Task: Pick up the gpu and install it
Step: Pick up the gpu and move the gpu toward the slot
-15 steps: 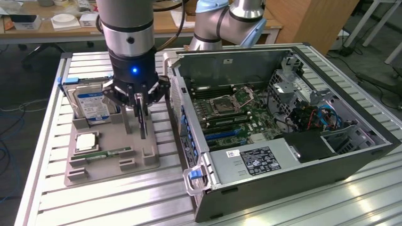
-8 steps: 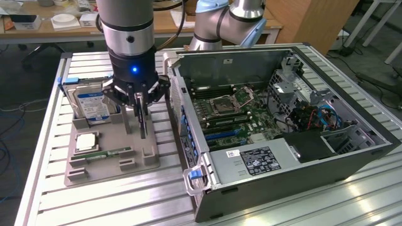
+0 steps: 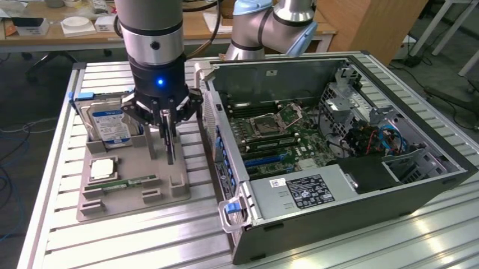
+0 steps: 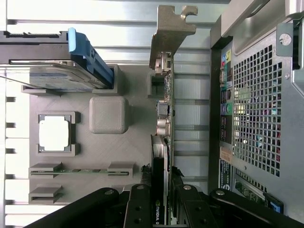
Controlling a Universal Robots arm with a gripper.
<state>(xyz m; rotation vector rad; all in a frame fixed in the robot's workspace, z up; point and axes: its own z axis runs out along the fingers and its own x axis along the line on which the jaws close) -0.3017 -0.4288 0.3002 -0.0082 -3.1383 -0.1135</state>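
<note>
Wrist view: black gripper [image 4: 160, 203] grasps green-board gpu [image 4: 164, 114] with silver bracket, upright, probably for slot entry. Exterior view: open dark metal case [image 3: 374, 212] at 3 o'clock of grey tray [image 3: 127, 197].

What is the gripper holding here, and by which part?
The gpu, pinched by the gripper across its two faces, at the end far from its silver bracket.

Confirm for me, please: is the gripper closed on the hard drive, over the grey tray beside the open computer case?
Not quite. The wrist view shows the gripper closed on the gpu, seen edge-on in its grip, not the hard drive, which stands in the grey tray. The rest holds: it is over the tray, beside the open computer case.
</note>
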